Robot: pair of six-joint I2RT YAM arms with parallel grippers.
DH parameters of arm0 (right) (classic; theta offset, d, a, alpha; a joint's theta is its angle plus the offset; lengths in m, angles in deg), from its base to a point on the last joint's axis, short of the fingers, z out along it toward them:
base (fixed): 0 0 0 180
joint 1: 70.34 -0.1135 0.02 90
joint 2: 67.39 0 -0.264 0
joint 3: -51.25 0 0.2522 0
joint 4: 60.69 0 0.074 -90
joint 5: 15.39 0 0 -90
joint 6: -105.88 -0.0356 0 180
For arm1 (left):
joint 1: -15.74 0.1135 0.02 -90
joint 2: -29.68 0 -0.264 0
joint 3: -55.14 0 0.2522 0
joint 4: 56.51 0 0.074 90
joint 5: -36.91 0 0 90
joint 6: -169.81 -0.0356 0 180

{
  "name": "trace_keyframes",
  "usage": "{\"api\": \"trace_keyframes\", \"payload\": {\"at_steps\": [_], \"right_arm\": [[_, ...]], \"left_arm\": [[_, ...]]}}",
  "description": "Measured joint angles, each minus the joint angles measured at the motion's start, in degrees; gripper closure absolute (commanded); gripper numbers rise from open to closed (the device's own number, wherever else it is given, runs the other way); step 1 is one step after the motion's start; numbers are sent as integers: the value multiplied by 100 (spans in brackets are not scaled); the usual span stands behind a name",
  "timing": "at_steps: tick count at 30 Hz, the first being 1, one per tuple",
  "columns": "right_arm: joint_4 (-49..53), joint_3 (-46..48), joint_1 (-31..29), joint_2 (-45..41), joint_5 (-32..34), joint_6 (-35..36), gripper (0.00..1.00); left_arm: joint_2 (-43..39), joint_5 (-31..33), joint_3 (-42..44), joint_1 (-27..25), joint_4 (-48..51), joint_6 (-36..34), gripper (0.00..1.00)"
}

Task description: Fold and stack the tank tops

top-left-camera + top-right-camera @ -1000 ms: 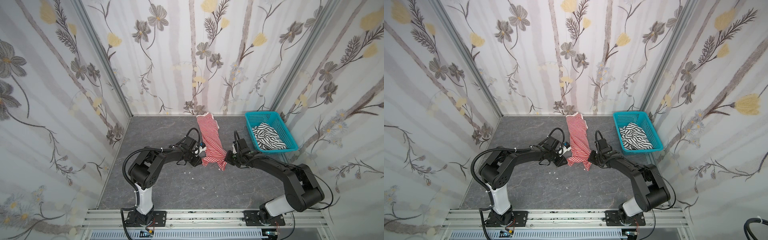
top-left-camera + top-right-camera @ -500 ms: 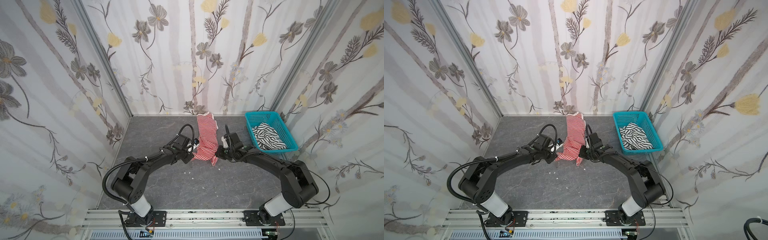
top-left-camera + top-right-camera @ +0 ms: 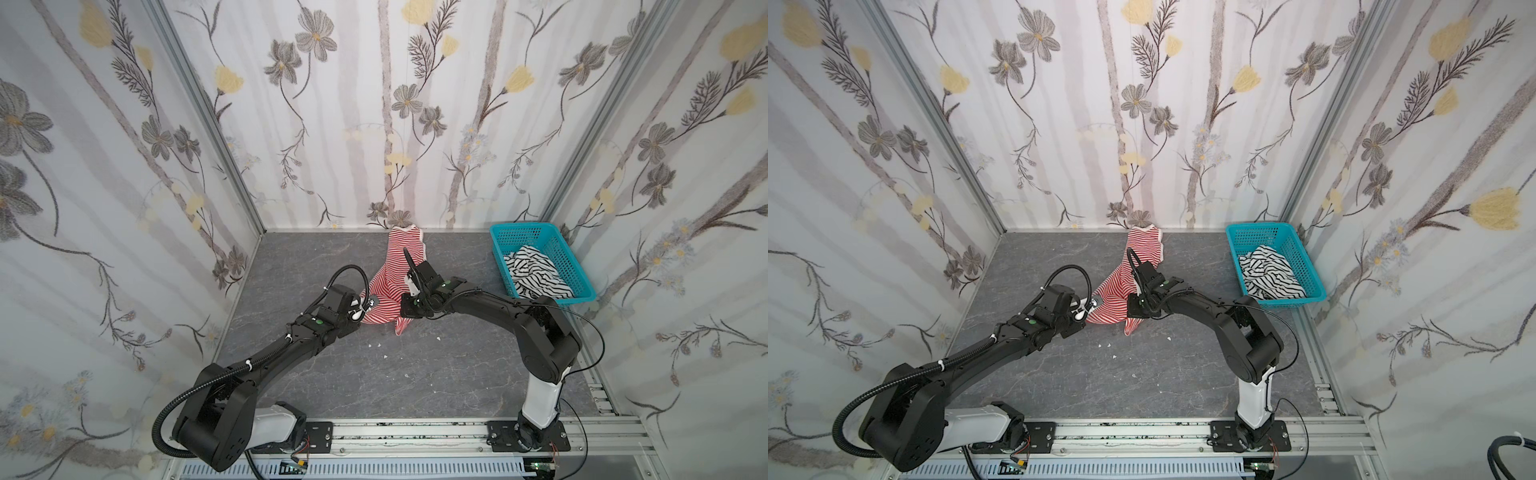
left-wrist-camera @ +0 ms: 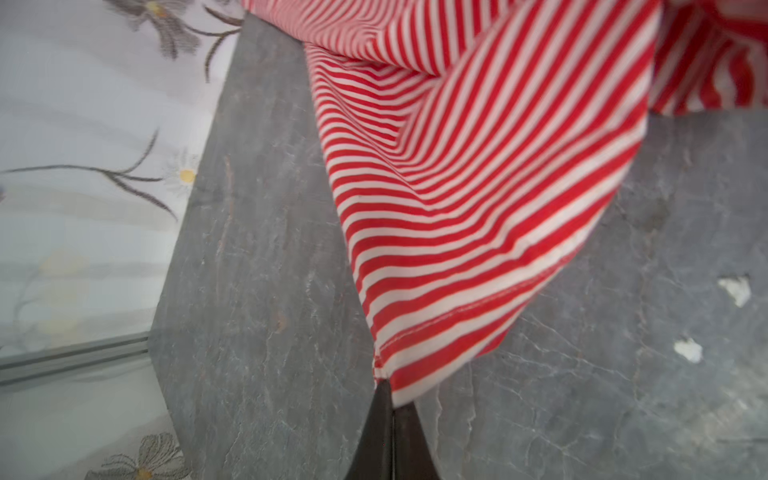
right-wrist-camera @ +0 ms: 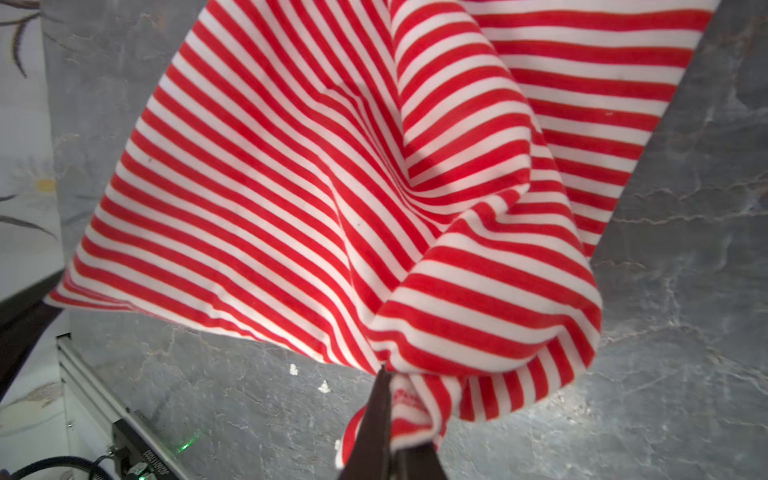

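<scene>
The red-and-white tank top point(image 3: 384, 286) point(image 3: 1113, 291) lies lengthwise in the middle of the grey table, its far end at the back wall. Its near part is lifted off the table and bunched between my two grippers. My left gripper point(image 3: 361, 309) point(image 3: 1087, 308) is shut on a hem corner of the top point(image 4: 457, 187), pinched at the fingertips of the gripper point(image 4: 390, 390). On the right, my right gripper point(image 3: 405, 306) point(image 3: 1132, 308) point(image 5: 386, 378) is shut on a fold of the same cloth point(image 5: 332, 187). The black-and-white tank top point(image 3: 536, 276) point(image 3: 1271, 272) lies crumpled in the basket.
The teal perforated basket point(image 3: 523, 227) point(image 3: 1258, 226) stands at the back right by the wall. Small white scraps point(image 3: 378, 345) dot the table near the hanging cloth. Flowered walls close three sides and an aluminium rail point(image 3: 415, 432) runs along the front.
The left gripper has closed on the hem. Both grippers have carried the near end of the red-and-white top to the left, so the cloth now sags between them.
</scene>
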Motion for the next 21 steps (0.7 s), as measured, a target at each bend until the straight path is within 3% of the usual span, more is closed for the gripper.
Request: {"api": "trace_keyframes", "payload": {"at_steps": [3,6,9,16,21], "right_arm": [[63,197,-20,-2,83,57,100],[107,413,-33,-24,116,59,100],[94,570,-55,-76,199,59,100],[2,857,-59,-155,227,33,100],[-101,894,-63,-173,225,-15,100]], "left_arm": [[28,-55,291,-39,44,-136,91],[44,-72,361,-2,72,-149,57],[-26,-146,361,146,66,-22,40],[-442,-704,529,848,22,651,36],[-645,-1327,804,1174,109,905,41]]}}
